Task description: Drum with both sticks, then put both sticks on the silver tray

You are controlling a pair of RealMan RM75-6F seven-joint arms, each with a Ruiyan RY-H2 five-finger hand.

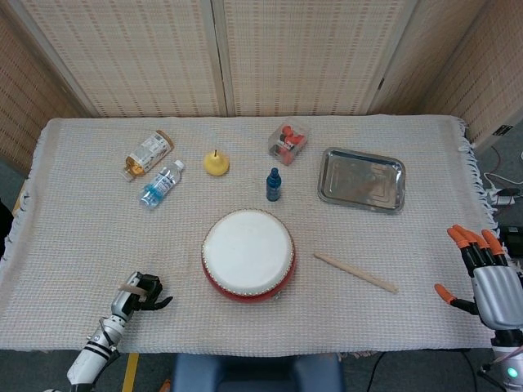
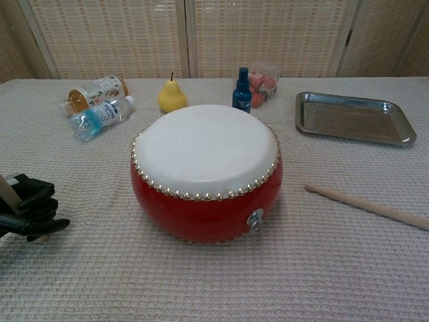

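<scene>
On the table I see one drum and two sticks: my left hand grips one stick, the other stick lies loose, and my right hand hangs wide and holds nothing.

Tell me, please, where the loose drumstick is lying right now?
In the head view the loose drumstick lies flat on the cloth right of the drum, below the tray; no hand touches it.
</scene>
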